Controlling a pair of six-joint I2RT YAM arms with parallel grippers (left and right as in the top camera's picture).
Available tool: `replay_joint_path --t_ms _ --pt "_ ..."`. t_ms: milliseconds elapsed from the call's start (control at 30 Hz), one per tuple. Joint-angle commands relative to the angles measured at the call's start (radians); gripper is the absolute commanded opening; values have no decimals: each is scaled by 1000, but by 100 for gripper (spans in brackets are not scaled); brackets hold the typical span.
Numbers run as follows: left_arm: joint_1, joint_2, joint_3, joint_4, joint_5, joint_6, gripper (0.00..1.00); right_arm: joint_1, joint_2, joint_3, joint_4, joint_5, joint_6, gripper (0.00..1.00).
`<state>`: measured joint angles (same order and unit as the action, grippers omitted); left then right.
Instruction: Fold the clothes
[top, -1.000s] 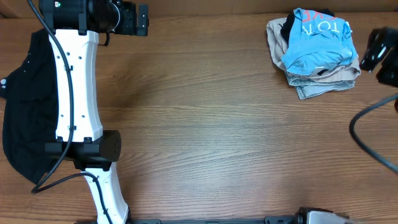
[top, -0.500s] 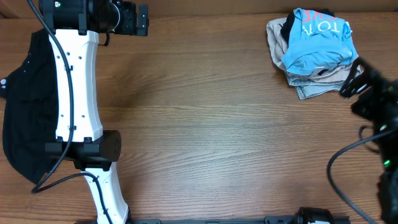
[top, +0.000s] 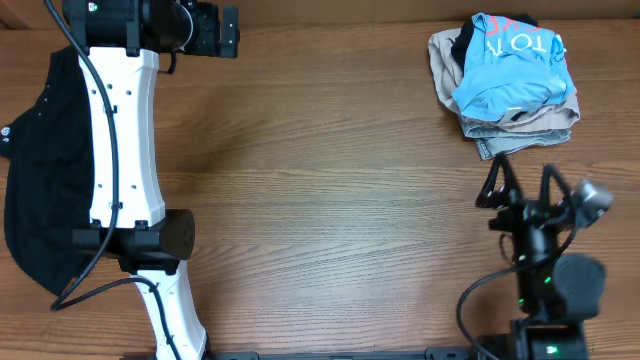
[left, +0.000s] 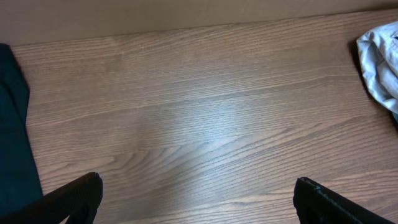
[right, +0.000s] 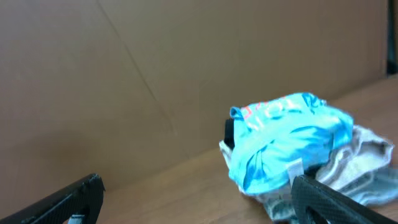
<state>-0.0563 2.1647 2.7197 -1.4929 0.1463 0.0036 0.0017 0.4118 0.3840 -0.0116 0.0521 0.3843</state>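
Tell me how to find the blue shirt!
Look at the far right corner of the wooden table, where a heap of clothes sits. The blue shirt lies on top. It is bright blue with white letters; the clothes under it are beige.

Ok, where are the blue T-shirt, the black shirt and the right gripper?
blue T-shirt (top: 512, 68): overhead view, its middle.
black shirt (top: 35, 200): overhead view, bare fabric near middle.
right gripper (top: 522, 170): overhead view, between its fingertips.

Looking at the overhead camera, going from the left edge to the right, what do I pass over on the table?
black shirt → white left arm → bare wooden table → pile of clothes topped by the light blue T-shirt. The right gripper shares the pile's span, so it is left out.
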Motion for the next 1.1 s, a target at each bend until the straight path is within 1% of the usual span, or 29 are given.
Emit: replay_joint_path --t_ms 0,200,333,433,500,700,867,1067 --pt "2 14 -3 2 0 19 100 5 -108 -153 66 -2 45 100" --pt "2 14 -3 2 0 19 100 5 -214 -271 69 -3 49 100" --pt "2 14 -3 2 0 19 100 16 -252 -300 68 -78 -84 100" --pt "2 14 -3 2 0 19 100 51 -281 -307 63 -85 -204 100" --pt "2 14 -3 2 0 19 100 66 -286 -309 49 -84 -245 100" --pt "2 14 -3 2 0 19 100 64 -286 -319 -6 -74 -256 100" --pt "2 14 -3 2 0 19 100 64 -290 -371 12 -74 -254 100" --pt "2 14 -3 2 0 19 100 63 -316 -376 -57 -80 -255 100"
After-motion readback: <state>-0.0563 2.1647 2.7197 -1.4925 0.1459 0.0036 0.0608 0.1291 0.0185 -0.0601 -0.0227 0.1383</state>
